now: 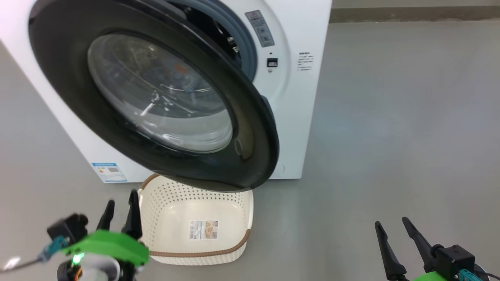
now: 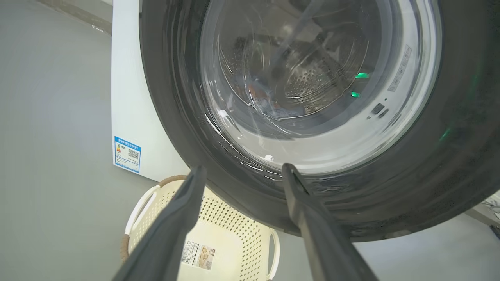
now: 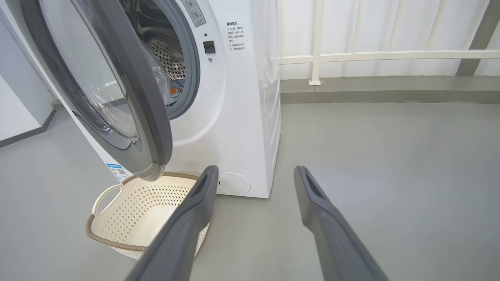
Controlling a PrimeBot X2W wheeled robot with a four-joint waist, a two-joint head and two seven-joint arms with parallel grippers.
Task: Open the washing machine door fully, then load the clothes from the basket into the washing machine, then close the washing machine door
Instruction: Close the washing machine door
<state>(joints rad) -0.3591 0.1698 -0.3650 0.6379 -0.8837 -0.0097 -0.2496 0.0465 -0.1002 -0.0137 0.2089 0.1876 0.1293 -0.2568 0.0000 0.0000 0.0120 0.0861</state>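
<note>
We see the washing machine [image 1: 300,97] standing on a grey floor [image 1: 390,117], with its round black door [image 1: 156,93] swung partway out from the front. A gap shows on the door's right side, where the grey-blue gasket [image 1: 246,47] and the latch opening are exposed. From the right wrist camera, the door [image 3: 117,78] hangs at an angle to the cabinet [image 3: 242,117], and past its edge we can make out the perforated steel drum [image 3: 168,58].

The clothes [image 3: 175,89] lie inside that drum as a small patch of blue and orange. We also glimpse them through the bulging glass from the left wrist [image 2: 265,103].

The cream basket [image 1: 203,253] sits on the floor right in front of the machine, with only its label sticker [image 1: 203,229] on the bottom. The door's lower edge hangs over its far rim, and we cannot tell whether the two touch.

Our left gripper [image 1: 123,197] is just left of the basket with its fingers spread and nothing between them. Through its own camera the left gripper [image 2: 244,167] points up at the door's lower rim. Our right gripper [image 1: 390,222] is low on the right, well apart from the machine, its fingers likewise parted and holding nothing [image 3: 256,168]. A blue energy sticker [image 1: 110,171] marks the machine's lower left corner
</note>
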